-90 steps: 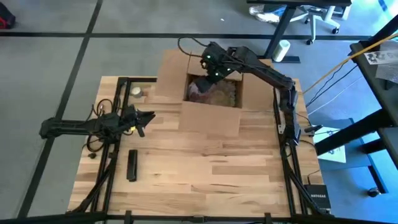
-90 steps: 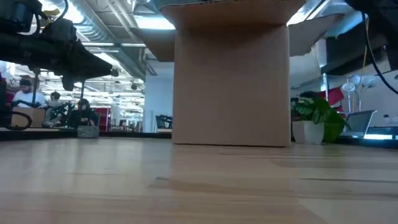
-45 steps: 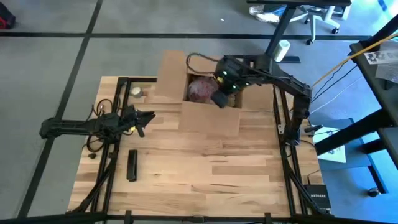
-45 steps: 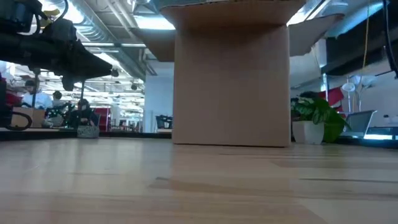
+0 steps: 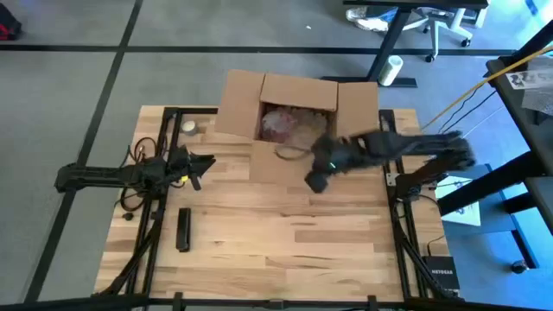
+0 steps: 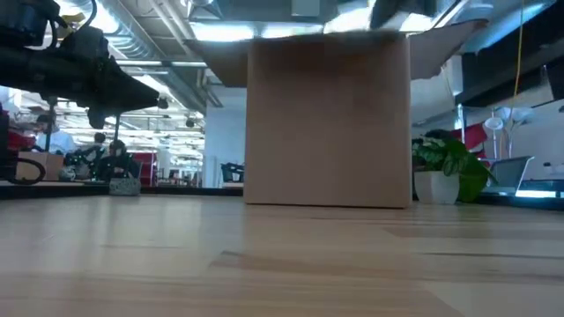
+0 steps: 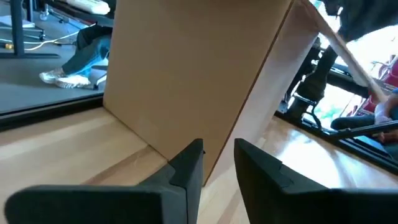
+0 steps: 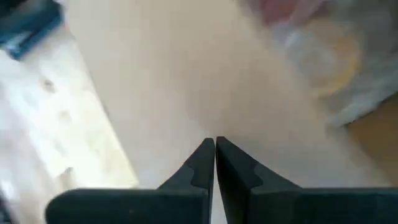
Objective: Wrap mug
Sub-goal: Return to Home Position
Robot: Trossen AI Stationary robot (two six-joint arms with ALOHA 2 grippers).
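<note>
An open cardboard box point(image 5: 298, 91) stands on the table's far middle; it also fills the low view point(image 6: 328, 123) and the left wrist view point(image 7: 186, 68). Inside it lies the mug as a pinkish bundle in clear wrap point(image 5: 281, 123), blurred in the right wrist view point(image 8: 323, 56). My right gripper point(image 5: 317, 180) is shut and holds nothing, outside the box above its near flap point(image 5: 289, 164). My left gripper point(image 5: 207, 161) waits open at the table's left, pointing at the box.
A black bar-shaped object point(image 5: 183, 229) lies on the table near the left front. A small round roll point(image 5: 189, 128) sits at the far left corner. The wooden tabletop point(image 5: 285, 242) stretches bare in front of the box.
My right gripper has drawn back out of the box, going from over the bundle toward the table's near edge and a little right, past the near flap. The wrapped bundle has stayed in the box.
</note>
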